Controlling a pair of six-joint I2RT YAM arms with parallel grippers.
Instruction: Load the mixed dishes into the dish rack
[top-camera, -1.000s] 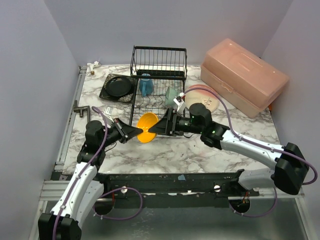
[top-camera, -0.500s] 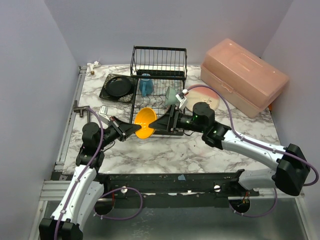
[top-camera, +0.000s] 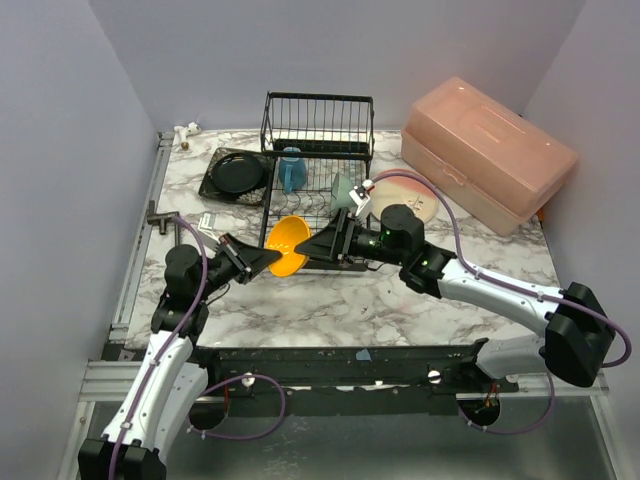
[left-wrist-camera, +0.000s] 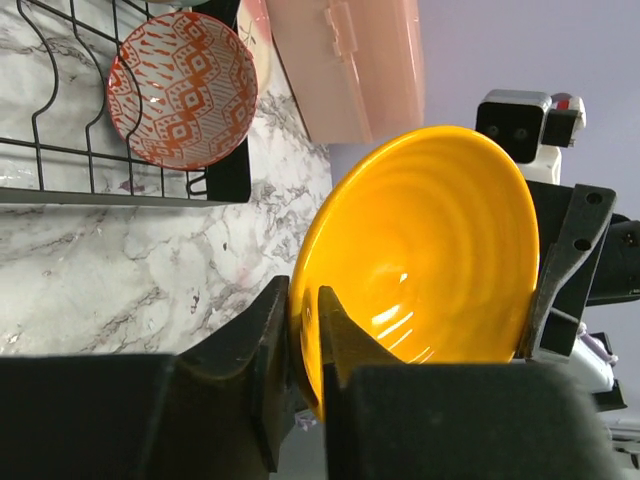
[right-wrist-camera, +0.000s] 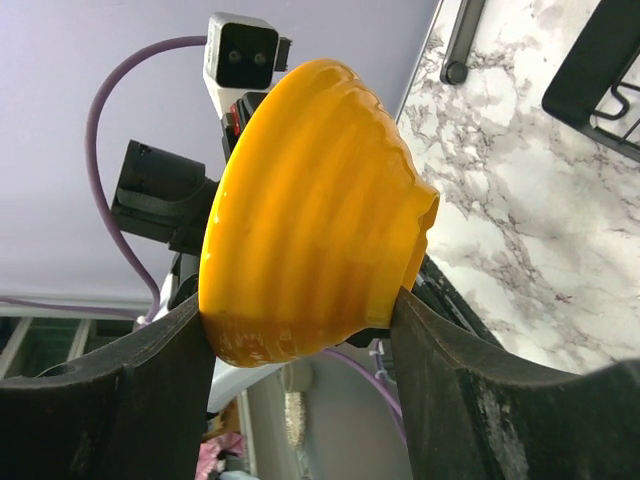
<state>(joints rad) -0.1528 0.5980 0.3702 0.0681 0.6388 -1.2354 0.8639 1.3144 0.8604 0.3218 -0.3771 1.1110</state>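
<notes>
Left pincer (left-wrist-camera: 305, 305) pinches the rim of the orange bowl (top-camera: 284, 238) between its 2 fingers, which are nearly shut. The right pincer (top-camera: 308, 252) has its 2 fingers spread wide, 1 on each side of the bowl's round body, and both touch it. So 2 arms hold 1 bowl. It hangs in the air, tipped on its side, just in front of the near left corner of the dish rack (top-camera: 318, 125).

In the last second the bowl has moved a little closer to the rack and has tipped over more. The right pincer has closed in around it. The left fingers may be starting to let go, but the wrist view is too close to be sure.

This looks like a pass from the left arm to the right arm, so the right arm can put the bowl in the rack. The small red-patterned bowl (left-wrist-camera: 182, 88), the mug (top-camera: 291, 168) and the mint-green bowl (top-camera: 343, 190) sit in the rack. The beige-pink plate (top-camera: 420, 200) and the black plates (top-camera: 237, 175) lie on the table (top-camera: 330, 300) beside it.
</notes>
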